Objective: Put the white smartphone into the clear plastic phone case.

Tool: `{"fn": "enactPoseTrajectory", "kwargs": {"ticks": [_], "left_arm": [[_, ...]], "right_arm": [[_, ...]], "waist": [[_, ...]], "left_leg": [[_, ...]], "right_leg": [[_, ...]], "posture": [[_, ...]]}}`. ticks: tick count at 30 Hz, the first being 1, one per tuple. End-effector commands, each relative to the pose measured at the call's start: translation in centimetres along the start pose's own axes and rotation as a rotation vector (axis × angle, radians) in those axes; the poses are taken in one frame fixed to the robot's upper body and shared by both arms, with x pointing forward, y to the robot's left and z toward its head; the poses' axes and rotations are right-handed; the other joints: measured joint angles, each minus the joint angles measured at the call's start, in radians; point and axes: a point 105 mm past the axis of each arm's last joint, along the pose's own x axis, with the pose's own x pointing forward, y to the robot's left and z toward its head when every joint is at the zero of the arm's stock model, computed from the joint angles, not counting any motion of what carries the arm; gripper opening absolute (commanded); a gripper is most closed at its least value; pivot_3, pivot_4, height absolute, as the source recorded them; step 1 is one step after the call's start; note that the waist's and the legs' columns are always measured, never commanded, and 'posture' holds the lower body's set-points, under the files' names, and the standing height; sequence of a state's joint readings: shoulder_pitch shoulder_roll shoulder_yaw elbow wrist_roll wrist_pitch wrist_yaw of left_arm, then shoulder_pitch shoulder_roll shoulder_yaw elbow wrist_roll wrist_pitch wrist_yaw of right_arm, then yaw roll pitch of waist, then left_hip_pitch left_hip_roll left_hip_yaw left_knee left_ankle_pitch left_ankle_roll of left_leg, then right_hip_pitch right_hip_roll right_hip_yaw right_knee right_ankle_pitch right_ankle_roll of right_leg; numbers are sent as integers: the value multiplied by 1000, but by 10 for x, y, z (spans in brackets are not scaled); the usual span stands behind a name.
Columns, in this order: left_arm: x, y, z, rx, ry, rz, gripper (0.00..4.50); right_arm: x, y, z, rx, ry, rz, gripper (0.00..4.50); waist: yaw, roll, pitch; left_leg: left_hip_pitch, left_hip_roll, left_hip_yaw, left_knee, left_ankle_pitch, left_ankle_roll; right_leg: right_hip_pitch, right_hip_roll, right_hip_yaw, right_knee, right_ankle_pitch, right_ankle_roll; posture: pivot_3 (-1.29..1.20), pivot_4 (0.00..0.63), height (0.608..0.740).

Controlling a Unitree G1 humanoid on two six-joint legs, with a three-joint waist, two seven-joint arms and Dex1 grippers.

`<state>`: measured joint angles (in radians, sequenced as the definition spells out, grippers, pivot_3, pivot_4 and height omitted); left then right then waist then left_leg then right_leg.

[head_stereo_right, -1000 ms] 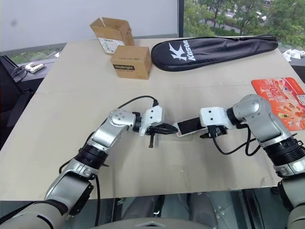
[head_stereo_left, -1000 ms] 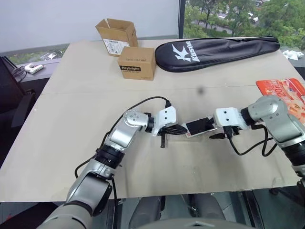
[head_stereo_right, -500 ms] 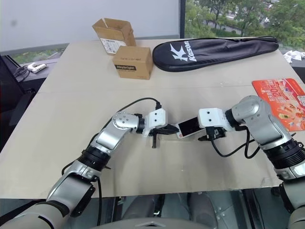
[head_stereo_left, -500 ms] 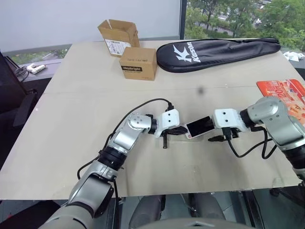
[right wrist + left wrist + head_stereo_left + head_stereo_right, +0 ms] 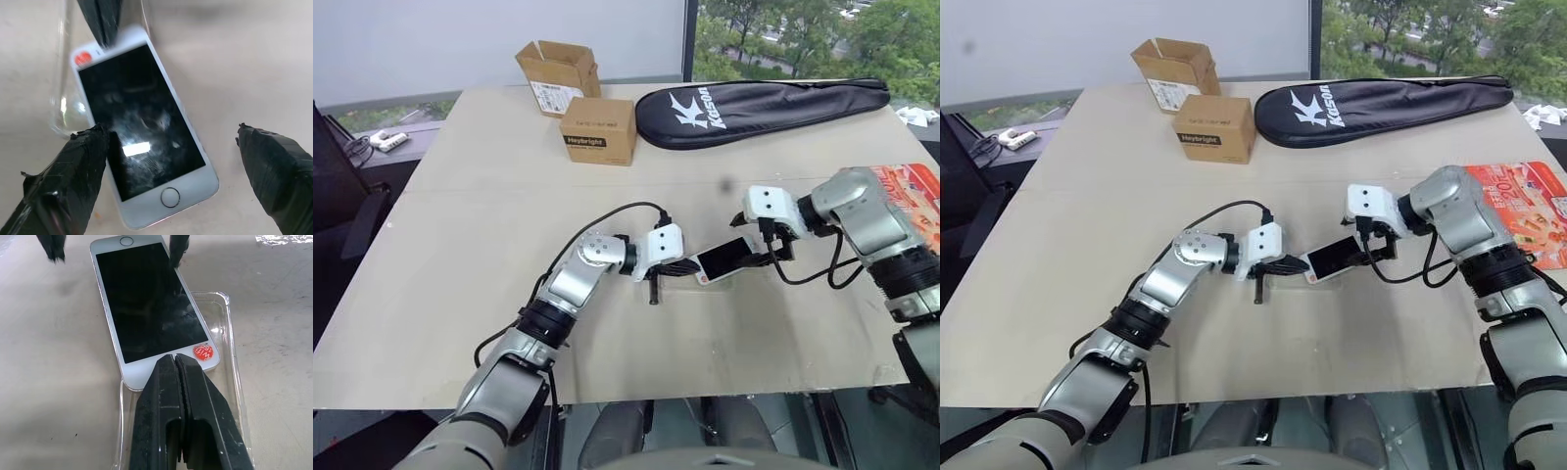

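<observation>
Left gripper point(image 5: 178, 363), clenched, we are seeing pressing on the white dark-screened smartphone point(image 5: 146, 303), lying askew half over the clear plastic phone case point(image 5: 225, 347) on the beige table point(image 5: 460, 274); right gripper point(image 5: 171, 142) hanging released above.

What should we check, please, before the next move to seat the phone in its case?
1. Left tool shut, tips pressing the white smartphone at its stickered end: ok.
2. Right tool open, off the phone: ok.
3. Phone's stickered end over the clear plastic phone case: ok.
4. Phone lined up with the case: not ok, skewed.
5. Phone seated fully: not ok.
6. Corners clipped in: not ok.
</observation>
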<state>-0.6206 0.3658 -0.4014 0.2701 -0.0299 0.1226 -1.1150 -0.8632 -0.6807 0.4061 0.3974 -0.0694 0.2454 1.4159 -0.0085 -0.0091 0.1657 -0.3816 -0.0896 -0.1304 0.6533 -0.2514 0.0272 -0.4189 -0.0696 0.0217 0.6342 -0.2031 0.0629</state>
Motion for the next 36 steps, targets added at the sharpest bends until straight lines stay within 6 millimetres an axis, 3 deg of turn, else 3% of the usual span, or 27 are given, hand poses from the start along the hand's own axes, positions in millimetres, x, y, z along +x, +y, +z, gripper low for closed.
{"fn": "enactPoseTrajectory", "kwargs": {"ticks": [1, 5, 19, 23, 28, 36], "left_arm": [[4, -6, -15, -34, 56, -22, 0], [3, -5, -15, -35, 55, -17, 0], [3, -5, -7, -23, 46, -32, 0], [3, -8, -6, -21, 50, -52, 0], [3, -11, -10, -28, 92, -63, 0], [1, -16, -12, -44, 97, -67, 0]], "right_arm": [[-4, 7, -3, -3, 41, 85, 4441], [-8, 21, -16, 10, 94, 160, 4441], [-12, 52, 3, -37, 62, 159, 4441], [-7, 52, 5, -42, 54, 124, 4441], [-2, 31, 10, -59, 22, -14, 4441], [0, 30, 9, -56, 18, -24, 4441]], "waist": [[-1, 0, 0], [2, 0, 0], [-3, 0, 0], [-3, 0, 0], [-4, 0, 0], [-4, 0, 0]], "left_leg": [[0, 0, 0, 0, 0, 0], [0, -1, -1, 0, 0, 0], [0, -1, -2, 0, 0, 0], [0, -1, -2, 0, 0, 0], [0, -1, -2, 0, 0, 0], [0, -1, -1, 0, 0, 0]], "right_leg": [[0, 0, 0, 0, 0, 0], [0, -1, -1, 0, 0, 0], [-1, -1, -1, 2, 0, 0], [-1, -1, -1, 2, 0, 0], [-1, -1, -1, 2, 0, 0], [-1, -1, -1, 2, 0, 0]], "posture": [[0, 150, 740], [0, 150, 740], [0, 150, 740], [0, 150, 740], [0, 150, 740], [0, 150, 740]]}}
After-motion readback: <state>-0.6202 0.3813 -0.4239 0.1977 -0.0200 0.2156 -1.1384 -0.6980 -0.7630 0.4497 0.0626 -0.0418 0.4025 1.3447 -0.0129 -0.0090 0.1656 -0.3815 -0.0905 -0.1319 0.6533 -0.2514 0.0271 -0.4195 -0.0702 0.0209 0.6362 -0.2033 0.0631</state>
